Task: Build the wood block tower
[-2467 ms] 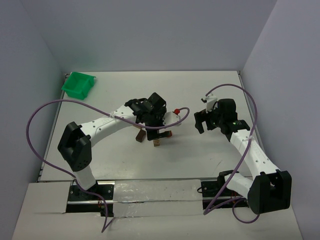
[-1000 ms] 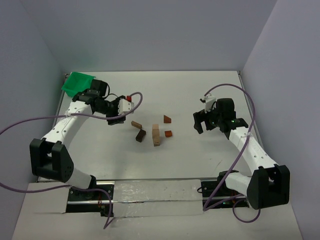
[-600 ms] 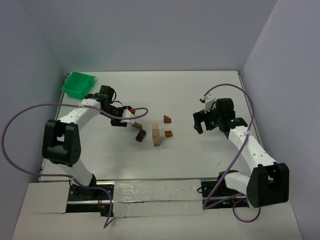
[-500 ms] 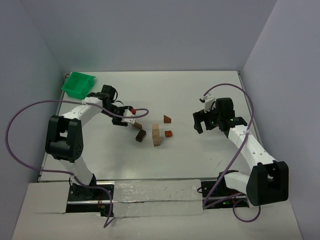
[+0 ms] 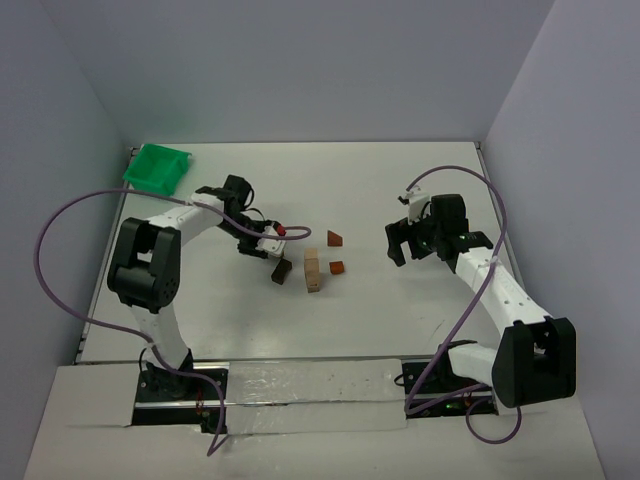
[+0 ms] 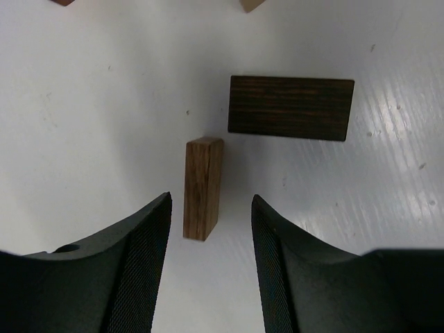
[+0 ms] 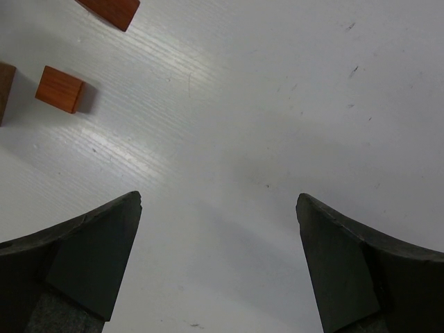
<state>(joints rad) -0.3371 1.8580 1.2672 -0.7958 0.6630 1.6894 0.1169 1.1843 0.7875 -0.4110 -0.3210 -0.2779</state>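
Right gripper (image 7: pixel 218 202): dark jaws spread wide over the white desk (image 7: pixel 277 104). Orange-brown cube (image 7: pixel 60 89): upper left, lying flat. Reddish-brown block (image 7: pixel 109 10): cut by top edge, apart from cube.

- Table (image 5: pixel 400 320): white, with faint glossy streaks.
- Walls (image 5: pixel 300 60): pale grey-lilac.
- Bin (image 5: pixel 157 168): bright green.
- Left arm (image 5: pixel 185 215), right arm (image 5: pixel 500 295): white links, black joints.
- Cable (image 5: pixel 462 169): purple.
- Slim block (image 6: pixel 203 187): mid-brown, fine lengthwise grain.
- Wide block (image 6: pixel 290 107): dark brown, thin paler grain streaks.
- Tall block (image 5: pixel 312 270): light tan.
- Wedge (image 5: pixel 333 238): reddish-brown.
- Cube (image 7: pixel 60 89): orange-brown, its side face darker.
- Left fingers (image 6: pixel 132 257): black, with a cross-hatched texture.
- Right fingers (image 7: pixel 90 257): dark grey-black, plain.
- Knob (image 5: pixel 282 232) by the left fingers: red.
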